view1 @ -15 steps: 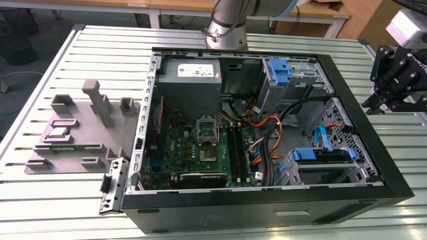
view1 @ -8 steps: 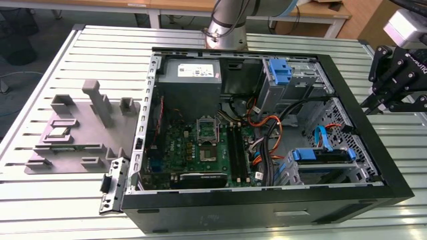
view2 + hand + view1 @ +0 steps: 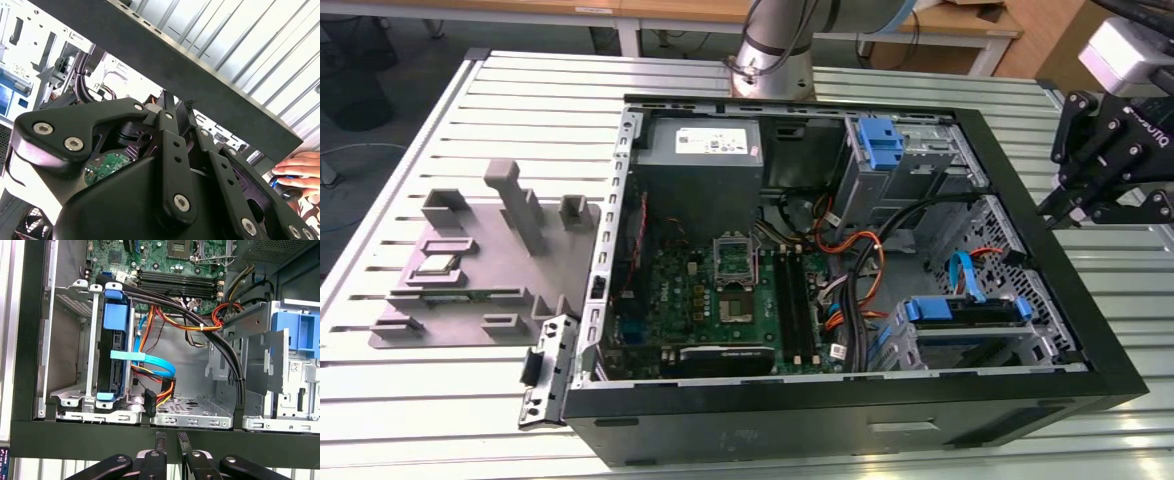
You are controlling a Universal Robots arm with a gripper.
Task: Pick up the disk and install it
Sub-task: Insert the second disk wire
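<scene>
The disk sits in the drive cage at the near corner of the open computer case, on the exterior view's right, its blue rails showing. In the first wrist view the disk stands edge-on in that cage, and a light blue cable crosses it. My gripper hangs outside the case, beyond its wall on the exterior view's right. Both wrist views show the fingers close together with nothing between them, gripper just outside the black case wall and gripper above it.
A bare blue bracket sits in the far bay. The grey power supply, the motherboard and orange and black cables lie inside the case. A grey fixture lies on the slatted table. A person's hand rests nearby.
</scene>
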